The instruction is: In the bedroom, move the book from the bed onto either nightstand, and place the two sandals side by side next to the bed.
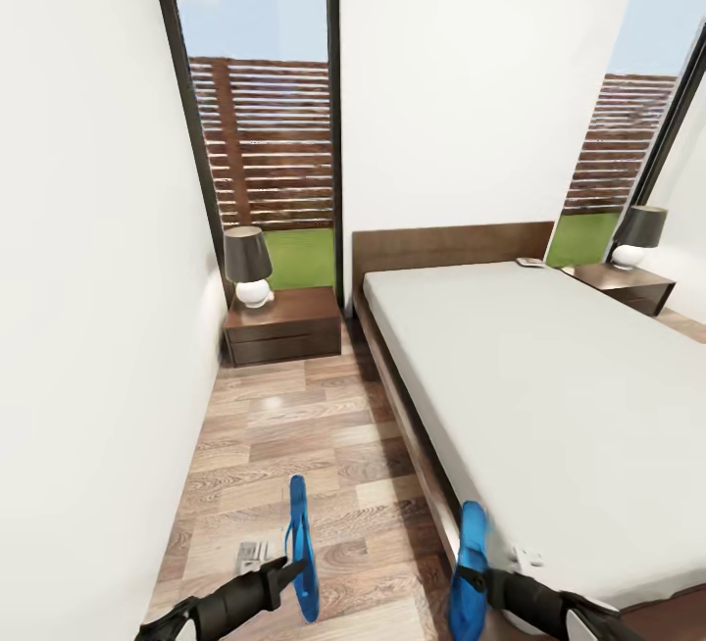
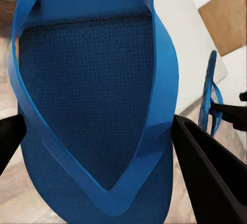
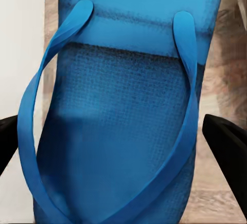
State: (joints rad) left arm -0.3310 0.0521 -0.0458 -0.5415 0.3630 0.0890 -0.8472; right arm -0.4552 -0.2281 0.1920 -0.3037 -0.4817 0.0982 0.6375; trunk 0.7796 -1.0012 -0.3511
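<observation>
Near the bed (image 1: 549, 396), left gripper (image 1: 292, 570) and right gripper (image 1: 469, 577) each clamp a sandal, left sandal (image 1: 302, 548) and right sandal (image 1: 469, 563), both edge-up, long axes vertical, the left one above the bare floor (image 1: 294, 425) left of the frame, the right one over the frame and mattress edge.

2 lamps: near one (image 1: 248, 267), far one (image 1: 638, 235); fence (image 1: 265, 141) outside.

Head camera looks down the bedside aisle toward the windows — wrist cameras sit tight against sandals (image 2: 92, 106).
</observation>
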